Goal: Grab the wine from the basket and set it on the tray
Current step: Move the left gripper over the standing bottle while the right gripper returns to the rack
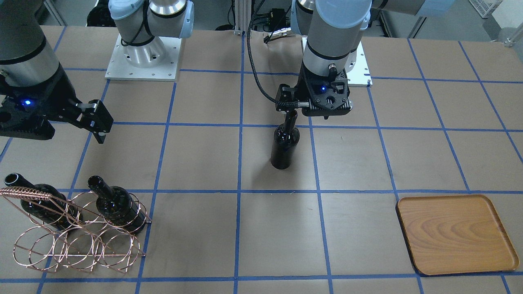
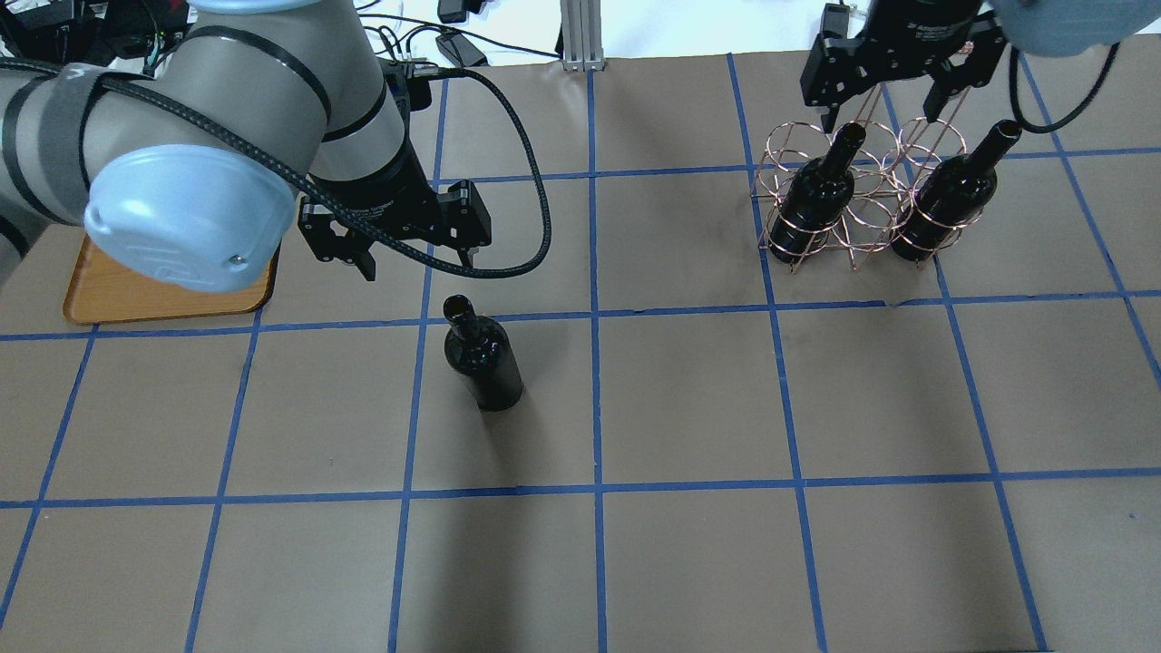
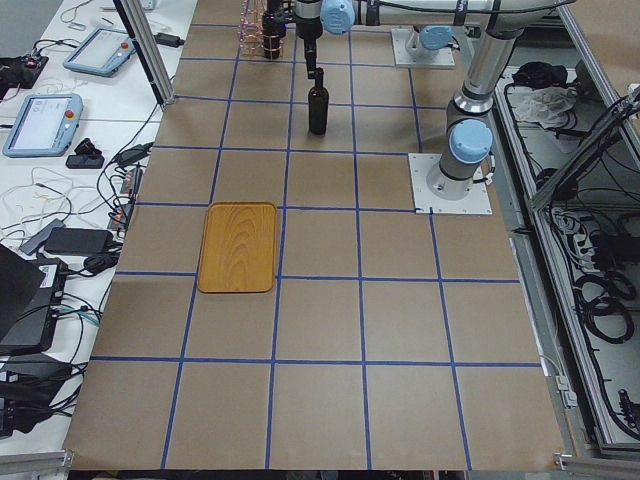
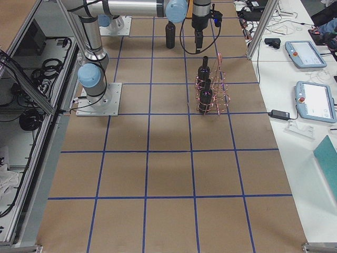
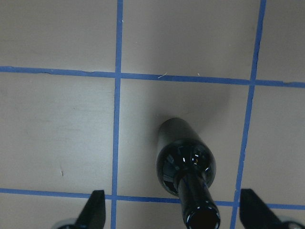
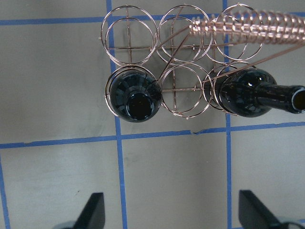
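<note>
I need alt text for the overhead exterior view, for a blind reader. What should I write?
One dark wine bottle stands alone on the brown gridded table, the open left pincer close by its neck. Far right, two more bottles sit in the copper wire basket near the open right pincer; the wooden tray lies far left.

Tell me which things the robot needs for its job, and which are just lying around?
For the job:
standing bottle
racked bottles
basket
tray
left gripper, open over the standing bottle
right gripper, open over the basket

Just lying about, on the side tables:
tablets
cables
laptop
</note>
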Robot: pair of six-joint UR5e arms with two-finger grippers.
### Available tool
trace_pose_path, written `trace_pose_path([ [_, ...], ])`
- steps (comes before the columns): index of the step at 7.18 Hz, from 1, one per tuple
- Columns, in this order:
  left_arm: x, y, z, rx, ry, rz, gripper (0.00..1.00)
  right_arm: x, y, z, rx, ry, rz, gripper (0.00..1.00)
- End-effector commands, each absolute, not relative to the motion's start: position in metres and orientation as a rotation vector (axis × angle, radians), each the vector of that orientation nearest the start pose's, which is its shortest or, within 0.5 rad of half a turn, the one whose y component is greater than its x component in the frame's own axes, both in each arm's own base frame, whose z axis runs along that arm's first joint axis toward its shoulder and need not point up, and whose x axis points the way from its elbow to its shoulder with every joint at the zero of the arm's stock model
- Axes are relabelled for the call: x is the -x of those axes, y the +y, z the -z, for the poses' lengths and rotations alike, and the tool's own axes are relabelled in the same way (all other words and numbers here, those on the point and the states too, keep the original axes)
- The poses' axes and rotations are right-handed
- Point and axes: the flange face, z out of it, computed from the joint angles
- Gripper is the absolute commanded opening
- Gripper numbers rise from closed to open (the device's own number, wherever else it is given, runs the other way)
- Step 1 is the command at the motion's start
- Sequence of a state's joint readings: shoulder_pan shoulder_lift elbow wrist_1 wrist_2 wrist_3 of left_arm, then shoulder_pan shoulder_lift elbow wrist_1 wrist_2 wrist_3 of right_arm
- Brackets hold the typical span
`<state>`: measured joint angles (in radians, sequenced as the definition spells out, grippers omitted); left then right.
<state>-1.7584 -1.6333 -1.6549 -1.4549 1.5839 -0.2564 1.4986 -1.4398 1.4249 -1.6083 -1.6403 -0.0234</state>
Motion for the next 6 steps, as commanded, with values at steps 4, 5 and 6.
trace_pose_path([
  [4,0.252,-0.469,-0.383,0.036,3.118,-0.105,1.00,-0.119,-0.521,-0.479,-0.288,3.084,0.053,1.00],
  [5,0.253,-0.468,-0.383,0.031,3.118,-0.102,1.00,-0.128,-0.523,-0.482,-0.300,3.073,0.100,1.00],
  [6,0.253,-0.469,-0.384,0.021,3.119,-0.093,1.00,-0.130,-0.525,-0.481,-0.295,3.072,0.112,1.00],
])
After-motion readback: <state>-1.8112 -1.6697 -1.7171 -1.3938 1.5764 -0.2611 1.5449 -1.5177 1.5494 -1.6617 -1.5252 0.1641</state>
